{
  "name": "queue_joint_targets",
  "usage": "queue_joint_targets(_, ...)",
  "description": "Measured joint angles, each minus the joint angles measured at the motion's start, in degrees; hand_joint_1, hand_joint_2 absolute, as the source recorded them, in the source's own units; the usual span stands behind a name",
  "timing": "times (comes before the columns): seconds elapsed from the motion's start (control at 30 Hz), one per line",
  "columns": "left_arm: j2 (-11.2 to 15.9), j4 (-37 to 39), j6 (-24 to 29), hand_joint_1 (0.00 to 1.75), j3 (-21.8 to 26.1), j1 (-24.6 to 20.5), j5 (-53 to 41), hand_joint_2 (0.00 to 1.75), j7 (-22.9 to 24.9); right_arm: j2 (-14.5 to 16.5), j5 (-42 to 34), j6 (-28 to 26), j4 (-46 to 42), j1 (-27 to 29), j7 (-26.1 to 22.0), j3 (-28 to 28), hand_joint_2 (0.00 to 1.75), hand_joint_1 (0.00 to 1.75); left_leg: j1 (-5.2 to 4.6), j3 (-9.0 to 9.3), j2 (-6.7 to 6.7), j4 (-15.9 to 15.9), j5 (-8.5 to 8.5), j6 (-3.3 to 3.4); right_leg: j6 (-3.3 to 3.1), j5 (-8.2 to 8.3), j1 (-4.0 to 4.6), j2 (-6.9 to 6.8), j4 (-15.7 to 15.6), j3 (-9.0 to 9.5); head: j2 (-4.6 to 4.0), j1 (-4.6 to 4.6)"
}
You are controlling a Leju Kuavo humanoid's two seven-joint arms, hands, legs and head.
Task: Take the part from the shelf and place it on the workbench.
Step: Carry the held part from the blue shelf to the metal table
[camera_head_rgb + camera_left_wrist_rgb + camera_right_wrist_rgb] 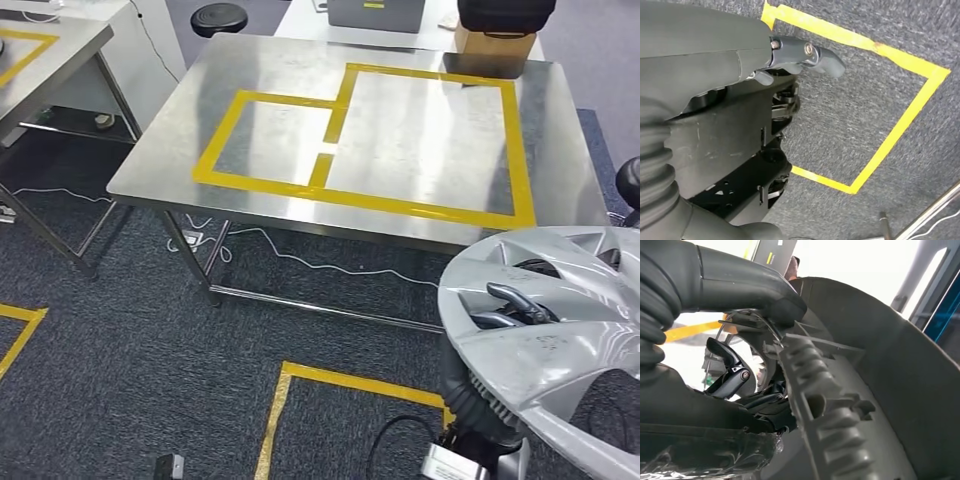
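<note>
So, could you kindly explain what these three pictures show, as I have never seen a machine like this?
It is a two-armed humanoid robot. The wide picture comes from a camera high on its body, looking down at a steel workbench marked with yellow tape; nothing lies inside the tape. At lower right, the right robot hand holds a silver wheel cover, fingers hooked through an opening. The other two pictures come from wrist cameras: one shows that cover's ribbed back close up, the other the left robot hand, holding nothing, above grey carpet.
</note>
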Motion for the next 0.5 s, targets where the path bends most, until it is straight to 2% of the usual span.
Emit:
queue_joint_targets(0.07, -0.01, 0.00, 0.56, 0.00, -0.01, 0.17, -0.16, 1.75, 0.16, 0.01, 0.60, 0.00, -0.19, 0.02, -0.02, -0.01, 1.75, 1.75, 0.12, 0.75, -0.14, -0.46, 0.09, 0.61, 0.68, 0.00, -0.07, -0.13, -0.05, 0.71, 0.01, 0.04)
queue_joint_targets(0.13, -0.03, 0.00, 1.71, 0.00, -0.03, 0.29, -0.50, 1.75, 0.25, 0.02, 0.94, -0.01, -0.37, 0.02, -0.02, -0.02, 1.75, 1.75, 0.28, 1.65, -0.17, -0.57, 0.30, 1.19, 1.15, -1.48, -0.12, -0.25, 2.45, -0.04, 0.01, 0.23)
queue_joint_targets(0.17, -0.03, 0.00, 2.31, 0.00, -0.04, 0.31, -0.73, 1.75, 0.25, 0.02, 1.07, -0.01, -0.41, 0.03, -0.02, -0.03, 1.75, 1.75, 0.30, 1.94, -0.15, -0.57, 0.28, 1.38, 1.27, -2.81, -0.14, -0.29, 5.41, -1.64, 0.01, 0.31)
queue_joint_targets(0.23, -0.03, 0.00, 3.65, 0.00, -0.09, 0.29, -1.36, 1.75, 0.47, 0.02, 1.17, -0.02, -0.45, 0.03, -0.02, -0.05, 1.75, 1.75, 0.29, 2.35, -0.16, -0.56, -0.23, 1.65, 1.46, -5.58, -0.15, -0.28, 12.76, -6.31, 0.00, 0.49)
queue_joint_targets(0.27, -0.03, 0.00, 4.41, 0.00, -0.14, 0.33, -1.82, 1.75, 0.77, 0.02, 1.19, -0.02, -0.45, 0.04, -0.01, -0.06, 1.75, 1.75, 0.29, 2.66, -0.19, -0.56, -0.58, 1.68, 1.53, -6.19, -0.16, -0.29, 15.04, -8.22, 0.00, 0.52)
queue_joint_targets(0.3, -0.03, 0.00, 5.15, 0.00, -0.20, 0.37, -2.31, 1.75, 1.13, 0.02, 1.21, -0.02, -0.45, 0.04, 0.00, -0.07, 1.75, 1.75, 0.30, 3.08, -0.25, -0.56, -0.98, 1.65, 1.59, -5.79, -0.18, -0.29, 15.39, -9.24, 0.00, 0.56)
queue_joint_targets(0.33, -0.04, 0.00, 5.79, 0.00, -0.30, 0.40, -2.75, 1.75, 1.49, 0.02, 1.25, -0.02, -0.45, 0.04, 0.00, -0.07, 1.75, 1.75, 0.31, 3.66, -0.32, -0.56, -1.43, 1.57, 1.60, -4.14, -0.21, -0.30, 13.65, -9.20, 0.00, 0.56)
queue_joint_targets(0.4, -0.05, 0.00, 6.47, 0.00, -0.49, 0.42, -3.20, 1.75, 1.84, 0.02, 1.33, -0.02, -0.45, 0.03, -0.01, -0.07, 1.75, 1.75, 0.27, 4.99, -0.42, -0.50, -2.54, 1.16, 1.47, 1.34, -0.21, -0.37, 6.57, -7.35, 0.00, 0.60)
queue_joint_targets(0.43, -0.05, 0.00, 6.63, 0.00, -0.56, 0.37, -3.27, 1.75, 1.93, 0.02, 1.36, -0.02, -0.44, 0.03, -0.01, -0.08, 1.75, 1.75, 0.19, 5.42, -0.44, -0.41, -3.08, 0.88, 1.19, 2.97, -0.19, -0.42, 3.63, -6.48, 0.00, 0.64)
queue_joint_targets(0.47, -0.05, 0.00, 6.76, 0.00, -0.61, 0.33, -3.35, 1.75, 2.01, 0.02, 1.36, -0.02, -0.45, 0.03, -0.01, -0.08, 1.75, 1.75, 0.11, 5.66, -0.42, -0.35, -3.59, 0.53, 0.86, 4.16, -0.12, -0.42, 1.82, -5.91, 0.00, 0.63)
queue_joint_targets(0.5, -0.04, 0.00, 6.87, 0.00, -0.67, 0.29, -3.42, 1.75, 2.08, 0.03, 1.36, -0.02, -0.46, 0.04, 0.01, -0.09, 1.75, 1.75, 0.03, 5.81, -0.40, -0.26, -3.91, 0.18, 0.46, 4.29, -0.04, -0.40, 1.31, -5.78, 0.00, 0.64)
